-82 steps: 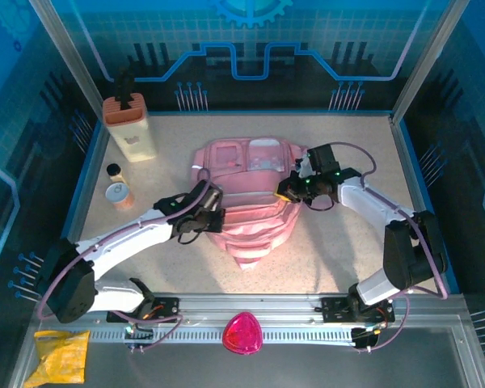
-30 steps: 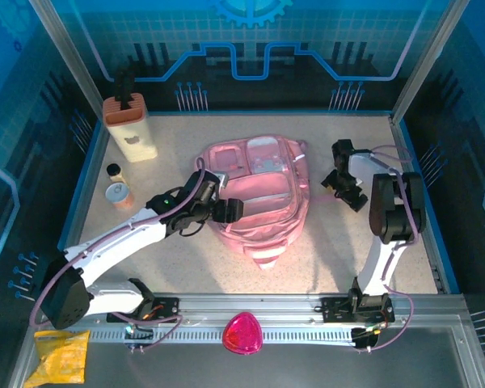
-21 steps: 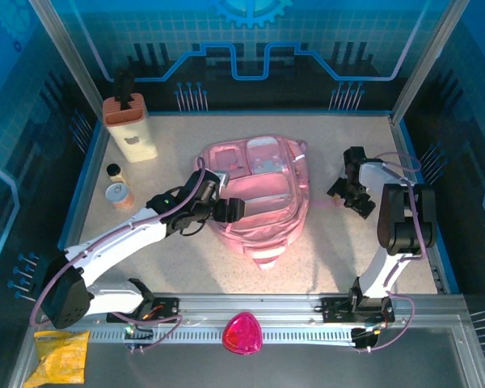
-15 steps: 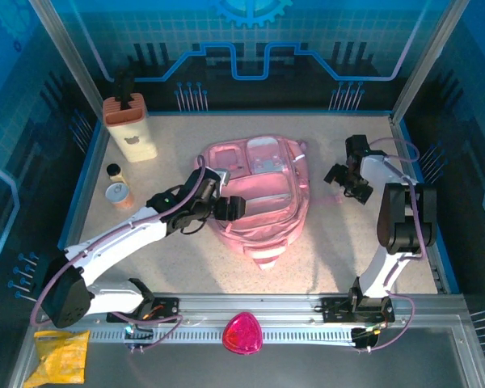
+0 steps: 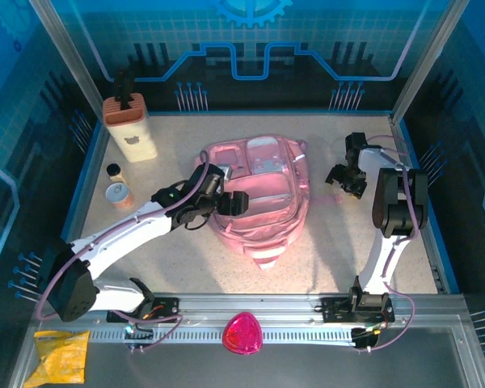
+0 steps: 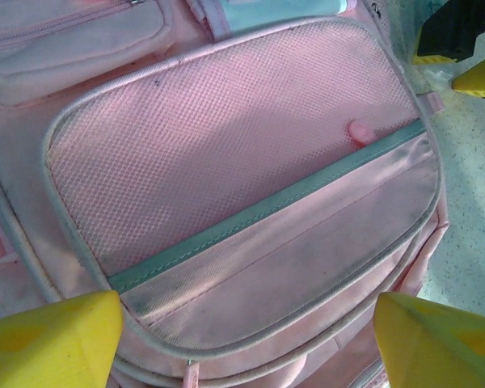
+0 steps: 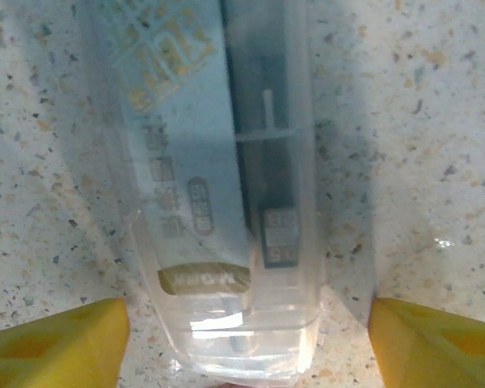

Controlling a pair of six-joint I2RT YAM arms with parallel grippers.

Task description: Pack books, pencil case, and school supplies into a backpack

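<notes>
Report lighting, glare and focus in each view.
Top external view: blue cast from the walls, backpack brightly lit, soft shadows beside the arms on the table. Left wrist view: backpack mesh sharp and partly shaded, yellow fingertips blurred. Right wrist view: white glare on the near end of the clear plastic case, label print soft, fingertips blurred.

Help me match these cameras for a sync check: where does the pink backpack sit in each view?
Top external: backpack mid-frame.
Left wrist: close up, its mesh front pocket across the centre.
Right wrist: looks down at a clear plastic case instead.
Shared landmark: the speckled table, at the left wrist's right edge and around the case.
</notes>
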